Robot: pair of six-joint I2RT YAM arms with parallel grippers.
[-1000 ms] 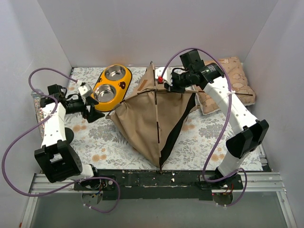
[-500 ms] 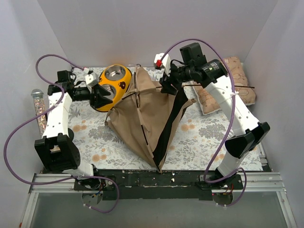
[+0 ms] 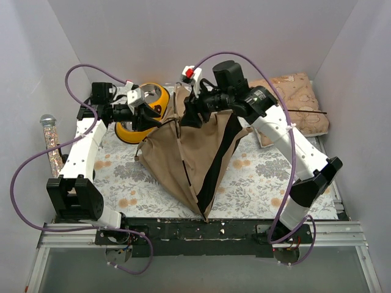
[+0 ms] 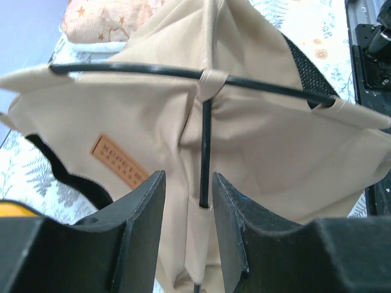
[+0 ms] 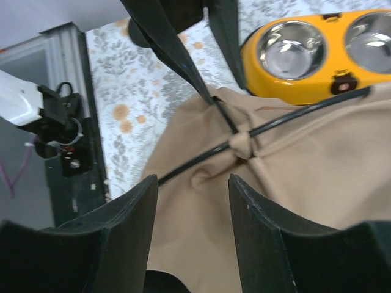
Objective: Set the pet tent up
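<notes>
The pet tent (image 3: 183, 155) lies half raised on the floral mat, tan with a black panel on its right side. Its black poles cross at a fabric knot (image 5: 241, 145). My left gripper (image 3: 157, 117) is at the tent's upper left edge. In the left wrist view it (image 4: 188, 210) is open, with its jaws on either side of a pole (image 4: 205, 146) where it enters a tan sleeve, and gaps show on both sides. The brown label (image 4: 118, 161) and the doorway edge show to the left. My right gripper (image 3: 188, 115) is open over the tent's top, and tan fabric (image 5: 195, 244) lies between its jaws.
The yellow double bowl (image 3: 148, 96) stands at the back left, partly behind my left gripper, and also shows in the right wrist view (image 5: 311, 52). The patterned cushion (image 3: 296, 101) lies at the back right. A glittery tube (image 3: 50, 140) lies along the left wall.
My left gripper has moved right, up to the tent's edge and around a pole. My right gripper has swung left over the tent's top. The tent's top has shifted left and leans more.
</notes>
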